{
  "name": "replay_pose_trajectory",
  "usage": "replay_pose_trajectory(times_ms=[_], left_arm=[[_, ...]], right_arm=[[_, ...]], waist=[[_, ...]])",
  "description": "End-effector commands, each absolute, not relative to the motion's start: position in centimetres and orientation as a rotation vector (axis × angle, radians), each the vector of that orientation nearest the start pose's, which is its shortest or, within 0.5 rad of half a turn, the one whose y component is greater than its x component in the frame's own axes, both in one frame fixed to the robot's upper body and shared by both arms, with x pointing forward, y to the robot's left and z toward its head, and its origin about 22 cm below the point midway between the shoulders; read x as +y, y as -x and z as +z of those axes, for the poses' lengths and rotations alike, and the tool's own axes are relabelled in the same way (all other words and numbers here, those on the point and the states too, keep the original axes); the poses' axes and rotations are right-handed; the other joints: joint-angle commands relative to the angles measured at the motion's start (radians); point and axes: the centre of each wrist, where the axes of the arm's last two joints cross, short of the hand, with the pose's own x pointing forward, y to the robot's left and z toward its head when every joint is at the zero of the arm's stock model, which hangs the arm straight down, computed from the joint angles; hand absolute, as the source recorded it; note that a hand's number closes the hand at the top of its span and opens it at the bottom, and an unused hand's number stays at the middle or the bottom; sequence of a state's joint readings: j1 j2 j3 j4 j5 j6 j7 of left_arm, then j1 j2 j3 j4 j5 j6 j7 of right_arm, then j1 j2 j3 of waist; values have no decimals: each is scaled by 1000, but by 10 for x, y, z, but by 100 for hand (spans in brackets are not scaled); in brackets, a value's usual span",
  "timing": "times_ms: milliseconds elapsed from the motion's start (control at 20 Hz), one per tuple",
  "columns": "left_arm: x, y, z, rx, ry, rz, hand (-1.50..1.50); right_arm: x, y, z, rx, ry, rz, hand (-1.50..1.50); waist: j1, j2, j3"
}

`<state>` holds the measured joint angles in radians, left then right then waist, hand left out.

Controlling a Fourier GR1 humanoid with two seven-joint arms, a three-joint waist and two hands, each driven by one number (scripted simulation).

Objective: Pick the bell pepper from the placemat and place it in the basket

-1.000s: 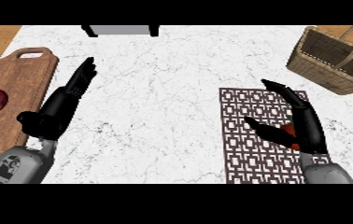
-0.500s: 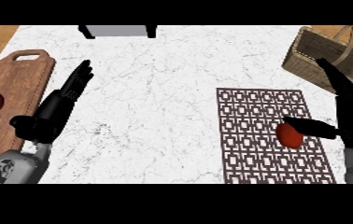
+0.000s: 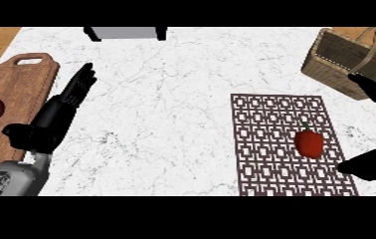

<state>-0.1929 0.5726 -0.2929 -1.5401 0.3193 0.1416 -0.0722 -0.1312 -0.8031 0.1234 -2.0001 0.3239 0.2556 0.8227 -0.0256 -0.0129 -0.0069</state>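
The pepper [image 3: 309,143] is a small glossy red bell pepper, taller than wide, with a short green stem at its upper end. It lies on the right half of the placemat [image 3: 272,133], a dark brown mat with a white lattice pattern, in the lower right of the frame. Nothing touches it.

The right hand [image 3: 361,163] shows only in part at the right edge: a black piece just below and right of the pepper, over the mat's lower right corner, and another black tip higher up the edge, in front of the basket. The rest lies outside the frame, so I cannot tell how far open it is; it has no hold on the pepper.

The basket [image 3: 334,59] is woven, tan-brown, with a handle, and stands at the upper right, apart from the mat.

The left hand [image 3: 62,111] rests at the left of the frame on the white marbled counter [image 3: 169,108], fingers straight and pointing up the frame, holding nothing. Beside it, along the left edge, lies a wooden board [image 3: 26,83] with a handle hole at its top. A grey object with black sides [image 3: 125,33] sits at the upper edge.
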Motion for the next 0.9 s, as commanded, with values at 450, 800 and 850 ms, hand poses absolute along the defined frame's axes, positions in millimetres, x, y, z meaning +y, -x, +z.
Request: replay_pose_trajectory(times_ms=[450, 800, 850], left_arm=[[275, -276, 51, -1682, -52, -367, 0], [259, -290, 56, -1689, -33, -361, 0], [265, -278, 37, -1683, -38, -376, 0]], right_arm=[[-303, -174, 244, -959, 895, 856, -150], [-304, -181, 206, -1010, 882, 758, -150], [-299, -180, 194, -1030, 884, 736, -150]], waist=[[9, 9, 7], [20, 13, 7], [22, 13, 7]])
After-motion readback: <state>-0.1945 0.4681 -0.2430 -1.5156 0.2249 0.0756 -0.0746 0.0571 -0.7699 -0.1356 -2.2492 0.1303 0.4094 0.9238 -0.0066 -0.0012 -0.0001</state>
